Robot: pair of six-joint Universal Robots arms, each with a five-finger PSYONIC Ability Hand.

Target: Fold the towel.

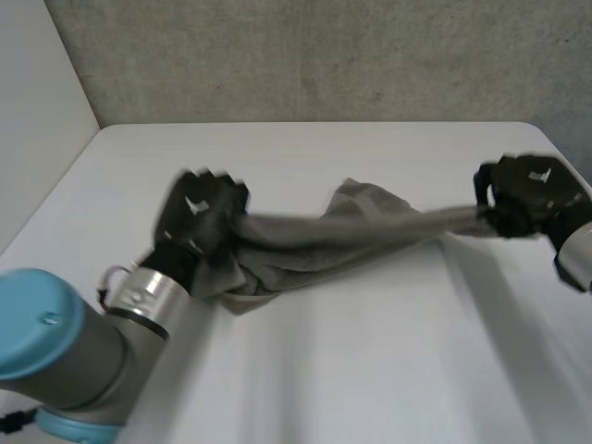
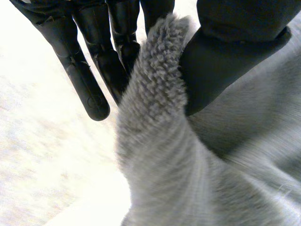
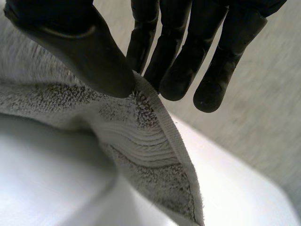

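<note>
Now left hand (image 1: 199,217), right hand (image 1: 523,194): fingers (image 3: 178,70) in pinch on opposite towel (image 1: 351,231) ends.

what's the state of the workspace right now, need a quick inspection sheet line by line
surface: white table, bare where it is seen
job's things: grey towel, bunched, stretched between the two hands, not yet folded flat
clutter: nothing seen
hands: left hand pinches one end of the towel between thumb and fingers; right hand pinches a hemmed edge at the other end
cables: a short thin one loops out at the left arm's wrist
surroundings: grey wall behind the table, white panel on the left arm's side
</note>
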